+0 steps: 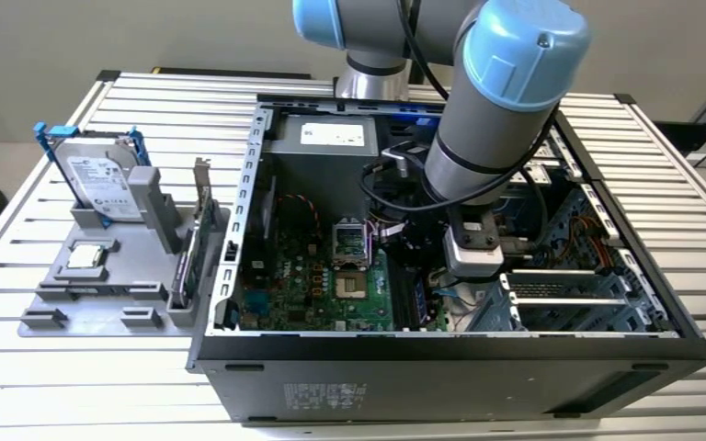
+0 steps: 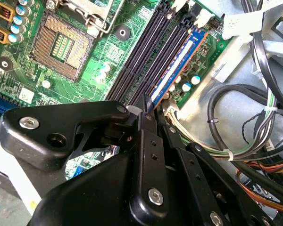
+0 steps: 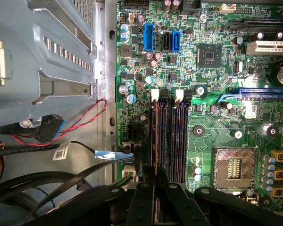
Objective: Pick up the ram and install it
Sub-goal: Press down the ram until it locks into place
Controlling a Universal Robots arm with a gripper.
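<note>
The ram point(image 2: 178, 63) is a thin stick with a blue label, standing on edge in the outermost of the black memory slots point(image 2: 146, 56) on the green motherboard. In the first wrist view the ram point(image 3: 155, 136) shows edge-on in the slot nearest the case wall. My gripper point(image 2: 153, 113) has its black fingers point(image 2: 142, 123) closed together on the ram's near end. In the exterior view the gripper point(image 1: 467, 287) reaches down inside the open computer case point(image 1: 451, 367), low over the board.
Cable bundles point(image 2: 236, 141) and a metal drive cage point(image 3: 47, 61) crowd the slots on the case-wall side. The empty processor socket point(image 3: 232, 167) lies on the other side. At the exterior view's left, a grey fixture point(image 1: 96, 303) holds a hard drive point(image 1: 98, 179) and a bracketed card point(image 1: 202, 230).
</note>
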